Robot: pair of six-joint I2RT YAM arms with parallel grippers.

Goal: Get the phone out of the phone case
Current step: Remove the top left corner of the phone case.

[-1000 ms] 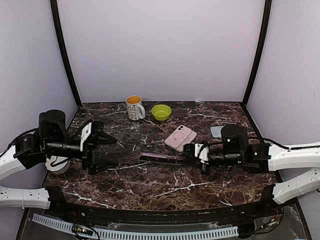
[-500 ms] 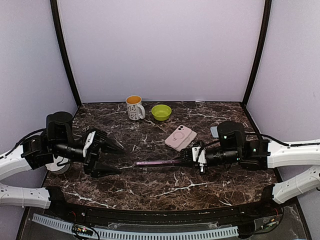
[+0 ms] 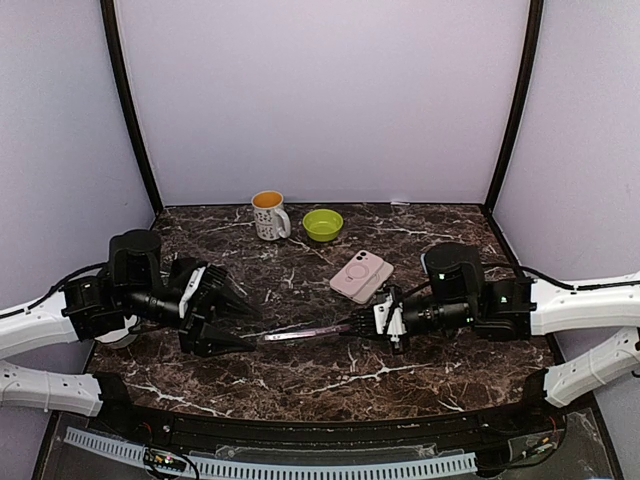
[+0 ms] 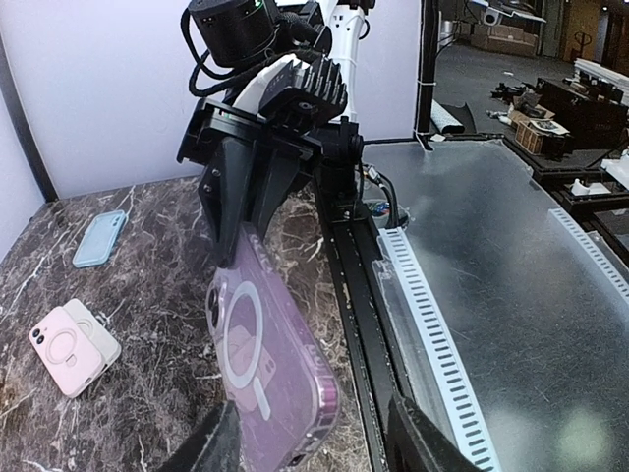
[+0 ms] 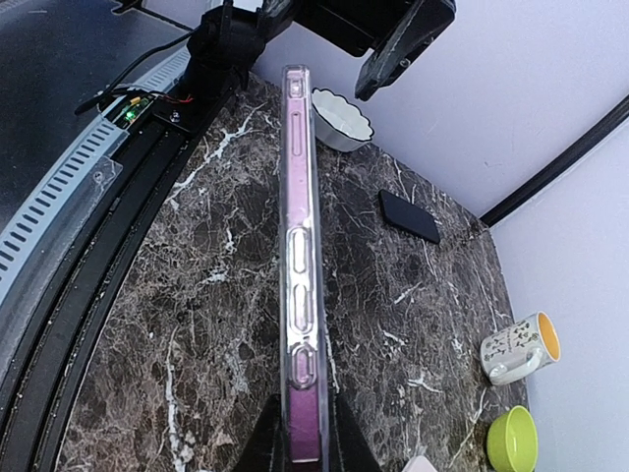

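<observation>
A phone in a clear purple case point(image 3: 310, 330) is held edge-up above the table's middle. My right gripper point(image 3: 372, 320) is shut on its right end. In the right wrist view the case point(image 5: 298, 246) runs edge-on away from the gripper point(image 5: 300, 438), its side buttons showing. My left gripper point(image 3: 240, 322) is open, and the case's left end is just short of its fingertips. In the left wrist view the case's back with its ring point(image 4: 260, 364) lies ahead of the gripper's point(image 4: 310, 442) spread fingers point(image 4: 418, 438), and they do not touch it.
A pink phone case point(image 3: 361, 275) lies behind the held phone, with a pale blue one point(image 3: 432, 262) to its right. A mug point(image 3: 268, 214) and a green bowl point(image 3: 323, 224) stand at the back. A white bowl point(image 5: 342, 118) and a black slab point(image 5: 410, 216) sit near the left arm.
Both arms moved toward each other. The right gripper carried the phone leftward and the left gripper advanced, so the phone's end now sits just in front of the open left fingers.
</observation>
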